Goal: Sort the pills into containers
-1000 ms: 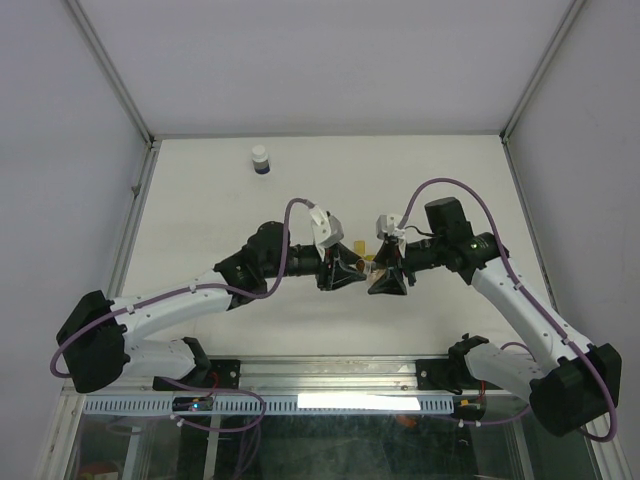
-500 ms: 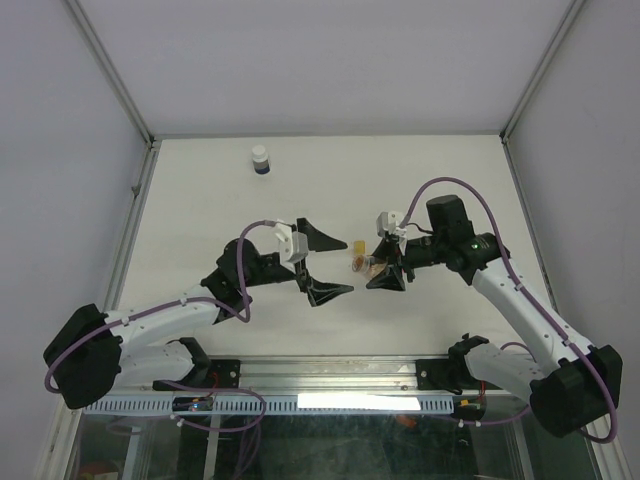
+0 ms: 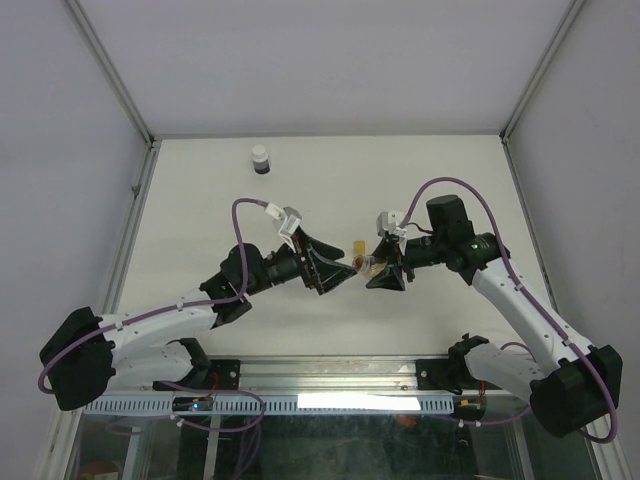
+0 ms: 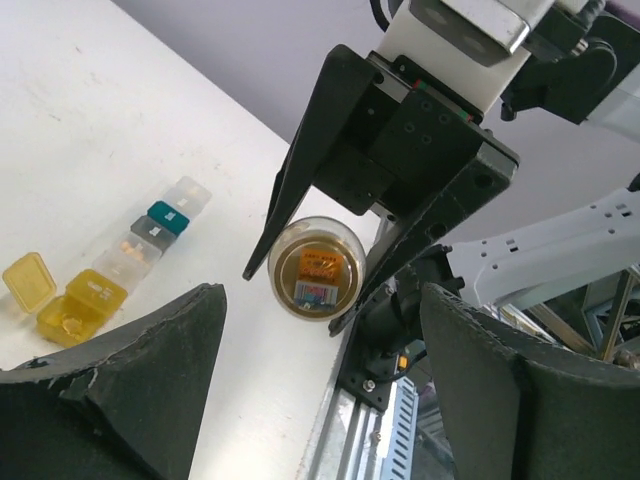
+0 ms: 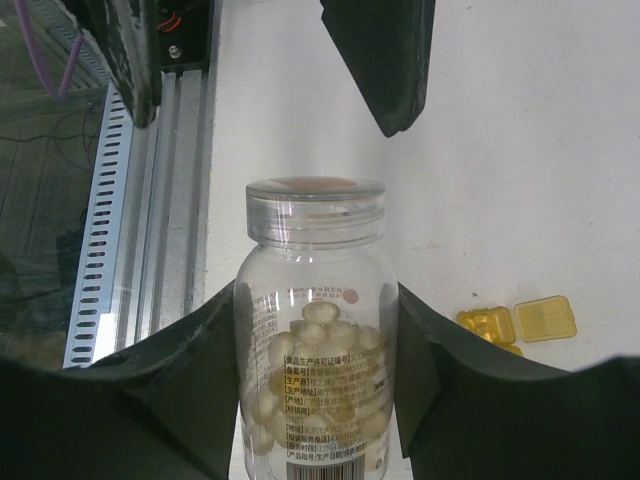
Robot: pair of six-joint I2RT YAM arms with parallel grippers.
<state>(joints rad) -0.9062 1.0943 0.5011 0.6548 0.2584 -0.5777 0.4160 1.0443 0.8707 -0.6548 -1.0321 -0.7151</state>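
My right gripper (image 3: 384, 272) is shut on a clear pill bottle (image 5: 315, 340) with pale pills (image 5: 325, 345) heaped inside; its clear cap (image 5: 315, 205) is on. The bottle lies level above the table, cap (image 4: 318, 268) facing my left gripper (image 3: 340, 274). That gripper is open, its fingers (image 4: 120, 385) spread wide just short of the cap, touching nothing. The containers (image 4: 130, 258) lie on the table just beyond: a strip with a yellow end compartment (image 5: 487, 325), its lid (image 5: 545, 318) flipped open, then clear-white, teal (image 4: 165, 218) and clear.
A small white-capped, dark-bottomed bottle (image 3: 260, 160) stands at the back left of the white table (image 3: 200, 210). A metal rail (image 3: 330, 375) runs along the near edge under both arm bases. Grey walls close the sides and back.
The left gripper let go of the bottle's cap, drew back left while opening wide, then came forward towards the cap again with its jaws a little narrower. The right gripper and bottle stayed put.
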